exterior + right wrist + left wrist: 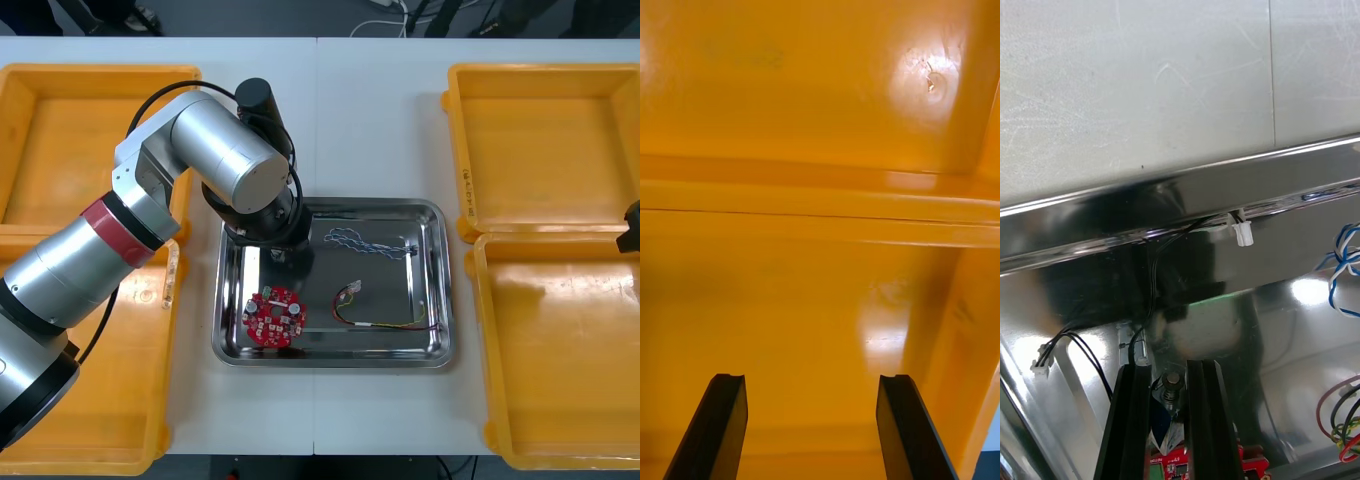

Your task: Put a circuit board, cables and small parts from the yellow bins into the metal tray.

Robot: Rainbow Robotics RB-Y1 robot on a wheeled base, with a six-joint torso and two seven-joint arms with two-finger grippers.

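Observation:
The metal tray in the middle of the table holds a round red circuit board, a twisted blue and white cable and a red and yellow cable. My left arm reaches over the tray's far left corner. Its gripper is low inside the tray, shut on a small metal part. A black cable's white plugs lie against the tray wall. The board's edge shows beneath the fingers. My right gripper hangs open over a yellow bin.
Two yellow bins stand at the left of the tray, two more at the right. The right gripper is at the view's right edge, between the right bins. Bare table lies beyond the tray's far rim.

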